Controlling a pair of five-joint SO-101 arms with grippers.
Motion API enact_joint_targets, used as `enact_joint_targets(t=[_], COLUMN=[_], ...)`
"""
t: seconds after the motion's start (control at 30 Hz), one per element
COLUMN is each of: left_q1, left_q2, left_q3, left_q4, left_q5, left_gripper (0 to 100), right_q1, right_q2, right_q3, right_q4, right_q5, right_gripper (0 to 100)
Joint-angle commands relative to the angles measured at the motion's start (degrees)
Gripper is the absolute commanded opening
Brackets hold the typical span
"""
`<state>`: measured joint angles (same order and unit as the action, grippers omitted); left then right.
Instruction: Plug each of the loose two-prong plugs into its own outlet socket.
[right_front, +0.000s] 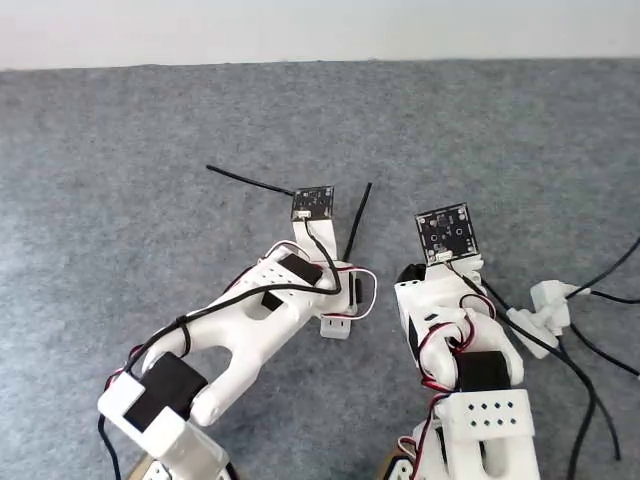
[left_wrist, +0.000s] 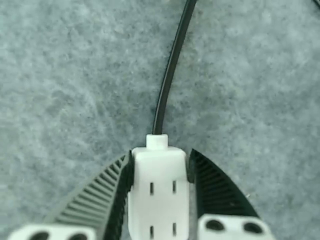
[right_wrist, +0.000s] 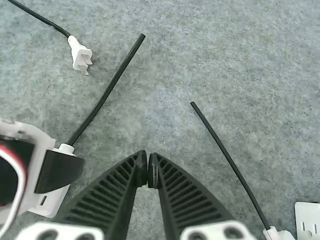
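The left gripper (left_wrist: 160, 154) is clamping a white socket block (left_wrist: 160, 200) by its two sides, jaws closed only to the block's width. The slotted face is looking up at the wrist camera, and its black cord (left_wrist: 170, 75) is running away across the grey mat (right_front: 150, 150). The right gripper (right_wrist: 148, 170) is sitting with its fingers pressed together and nothing between them. The loose plug (right_wrist: 80, 54) is lying flat on the mat, near the held block and at about twelve o'clock from it in the high view, with its thin lead (right_front: 250, 181) trailing off toward ten o'clock. The block's cord is lying across the straight path from the right gripper to the plug, so a low reach is likely to be catching it and tugging the block askew. The right fingers are also needing to open before any pickup; coming down closed, they would only be shoving the plug along the mat. Once the prongs are pushing in, the block, pinched only at its sides, may be twisting or slipping, and prongs meeting the slots at a slant may be jamming. A second cord (right_wrist: 227, 160) is running toward another white block (right_wrist: 307, 220). Those white pieces (right_front: 545, 312) are sitting at about four o'clock from the right wrist among more leads, and I cannot tell whether they are joined.
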<state>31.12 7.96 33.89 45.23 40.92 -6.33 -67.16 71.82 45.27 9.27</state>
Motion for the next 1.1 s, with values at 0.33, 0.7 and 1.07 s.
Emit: enact_joint_targets(t=[0.33, 0.7, 1.07], left_q1=[-0.7, -1.85, -5.89], left_q2=[-0.79, -0.79, -0.79], left_q3=[1.27, 0.31, -1.54], left_q4=[9.93, 12.04, 9.85], left_q5=[-4.4, -8.09, -8.53], left_gripper=[15, 15, 31], right_q1=[0.57, 0.57, 0.4], right_q2=[-1.01, -1.01, -1.01], right_q3=[-1.05, -1.05, -1.05], right_q4=[-1.27, -1.27, -1.01], right_q5=[0.62, 0.62, 1.93], right_gripper=[0.9, 0.9, 0.9])
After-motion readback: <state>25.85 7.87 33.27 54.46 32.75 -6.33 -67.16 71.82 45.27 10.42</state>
